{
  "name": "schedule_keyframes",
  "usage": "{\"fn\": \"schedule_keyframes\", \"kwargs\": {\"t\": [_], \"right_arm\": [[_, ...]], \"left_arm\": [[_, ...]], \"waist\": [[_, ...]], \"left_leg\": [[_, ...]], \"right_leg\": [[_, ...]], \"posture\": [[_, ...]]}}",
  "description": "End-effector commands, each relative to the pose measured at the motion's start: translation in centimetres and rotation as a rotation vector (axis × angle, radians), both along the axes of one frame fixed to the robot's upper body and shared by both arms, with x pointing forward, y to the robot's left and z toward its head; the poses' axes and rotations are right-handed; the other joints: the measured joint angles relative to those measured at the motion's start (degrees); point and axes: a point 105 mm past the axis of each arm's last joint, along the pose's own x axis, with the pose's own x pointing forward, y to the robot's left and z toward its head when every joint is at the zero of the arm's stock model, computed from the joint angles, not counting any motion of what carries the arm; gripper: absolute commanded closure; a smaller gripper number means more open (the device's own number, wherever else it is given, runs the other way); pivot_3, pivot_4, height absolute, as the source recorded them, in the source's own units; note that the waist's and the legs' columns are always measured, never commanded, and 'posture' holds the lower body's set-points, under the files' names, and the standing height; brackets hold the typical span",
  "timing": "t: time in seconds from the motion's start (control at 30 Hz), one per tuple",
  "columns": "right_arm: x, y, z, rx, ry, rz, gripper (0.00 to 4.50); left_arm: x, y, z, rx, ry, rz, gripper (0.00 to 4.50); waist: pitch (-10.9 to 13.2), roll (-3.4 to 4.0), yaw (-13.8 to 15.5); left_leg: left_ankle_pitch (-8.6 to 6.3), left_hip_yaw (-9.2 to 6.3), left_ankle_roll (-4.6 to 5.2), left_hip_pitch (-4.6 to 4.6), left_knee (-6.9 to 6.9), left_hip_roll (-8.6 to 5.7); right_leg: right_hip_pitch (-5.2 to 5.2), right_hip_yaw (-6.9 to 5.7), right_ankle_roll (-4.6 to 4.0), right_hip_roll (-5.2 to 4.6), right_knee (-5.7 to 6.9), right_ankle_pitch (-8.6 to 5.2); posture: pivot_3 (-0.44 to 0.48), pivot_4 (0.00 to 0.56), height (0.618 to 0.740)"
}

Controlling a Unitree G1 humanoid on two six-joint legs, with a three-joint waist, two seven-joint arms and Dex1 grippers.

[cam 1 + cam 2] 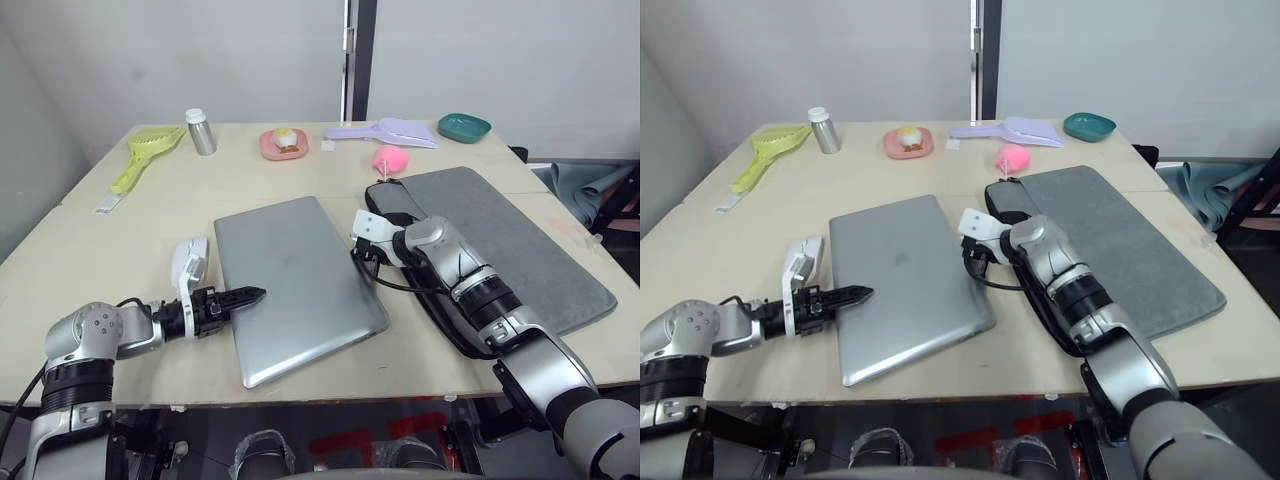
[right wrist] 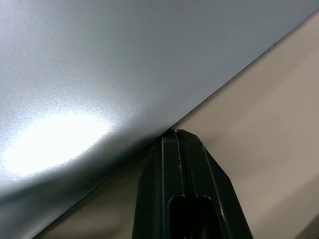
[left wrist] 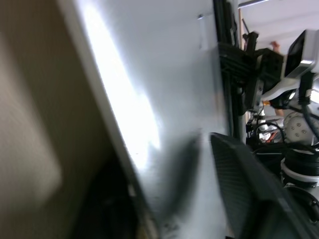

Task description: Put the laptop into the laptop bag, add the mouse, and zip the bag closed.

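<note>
The silver-grey laptop point(image 1: 295, 285) lies flat in the middle of the table, turned slightly askew. The grey laptop bag point(image 1: 520, 250) lies flat just to its right, its black-edged side facing the laptop. My left gripper point(image 1: 250, 296) is at the laptop's left edge, closing on it; in the left wrist view one finger point(image 3: 244, 189) lies over the lid and the other is dark beneath the edge. My right gripper point(image 1: 357, 252) is shut, and its tip point(image 2: 177, 137) touches the laptop's right edge, between laptop and bag. The mouse is on the table, left of the laptop.
Along the table's far side stand a green scoop point(image 1: 145, 155), a metal bottle point(image 1: 202, 131), a pink plate point(image 1: 283, 143) with food, a lavender scoop point(image 1: 385, 131) and a teal bowl point(image 1: 463, 127). A pink plush toy point(image 1: 388, 158) sits by the bag's far corner.
</note>
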Motion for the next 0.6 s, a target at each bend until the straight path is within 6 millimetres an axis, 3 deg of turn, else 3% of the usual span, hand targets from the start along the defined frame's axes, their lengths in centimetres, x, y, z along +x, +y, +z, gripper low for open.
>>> {"fn": "schedule_keyframes", "kwargs": {"t": [0.03,0.1,0.2,0.3,0.4,0.53,0.6], "right_arm": [[0.2,0.3,0.5,-0.004,-0.020,0.019,4.50],[0.5,-0.1,1.6,0.014,-0.030,0.013,4.50],[0.2,-0.3,3.1,0.042,-0.029,0.042,4.50],[-1.2,-0.2,6.3,0.141,-0.016,0.114,4.50],[-2.8,-1.6,10.7,0.218,-0.072,0.158,4.50],[-4.8,-4.0,14.3,0.272,-0.129,0.159,4.50],[-5.4,-4.8,15.1,0.280,-0.143,0.148,4.50]], "left_arm": [[-0.6,-1.0,-0.1,-0.006,0.020,-0.054,3.65],[-0.7,-1.0,0.2,-0.014,0.013,-0.062,4.04],[-0.7,-1.0,0.2,-0.008,0.015,-0.061,4.09],[-0.7,-0.8,0.7,-0.011,0.007,-0.061,4.09],[-0.9,-0.8,1.5,-0.018,-0.012,-0.077,4.09],[-0.9,-0.9,2.7,-0.033,-0.043,-0.083,4.09],[-0.9,-0.8,3.0,-0.034,-0.049,-0.081,4.09]], "waist": [[-0.01,-0.04,0.30],[0.00,-0.03,0.35],[0.04,-0.05,0.62],[0.32,-0.06,0.87],[0.51,-0.09,1.13],[0.55,-0.15,1.83],[0.57,-0.17,1.79]], "left_leg": [[0.00,-0.02,0.00,0.00,0.00,0.00],[0.00,0.00,0.00,0.05,0.01,-0.01],[0.00,-0.02,0.00,0.02,0.03,-0.01],[0.00,-0.02,0.01,-0.06,0.02,-0.01],[0.05,-0.13,0.08,-0.39,0.01,0.00],[0.25,-0.22,0.43,-0.49,-0.01,0.02],[0.24,-0.22,0.42,-0.49,-0.02,0.03]], "right_leg": [[0.02,-0.02,0.00,0.00,-0.01,0.00],[0.06,0.02,-0.02,-0.01,0.00,0.00],[0.05,0.00,-0.01,-0.01,0.01,0.00],[-0.01,-0.01,-0.01,-0.01,-0.03,0.00],[-0.17,-0.08,-0.01,0.01,-0.12,0.00],[-0.20,-0.14,-0.06,0.02,-0.14,-0.02],[-0.21,-0.14,-0.07,0.03,-0.14,-0.03]], "posture": [[0.000,0.150,0.740],[0.000,0.150,0.740],[0.000,0.150,0.740],[0.000,0.150,0.740],[0.000,0.150,0.740],[0.000,0.150,0.740],[0.000,0.150,0.740]]}}
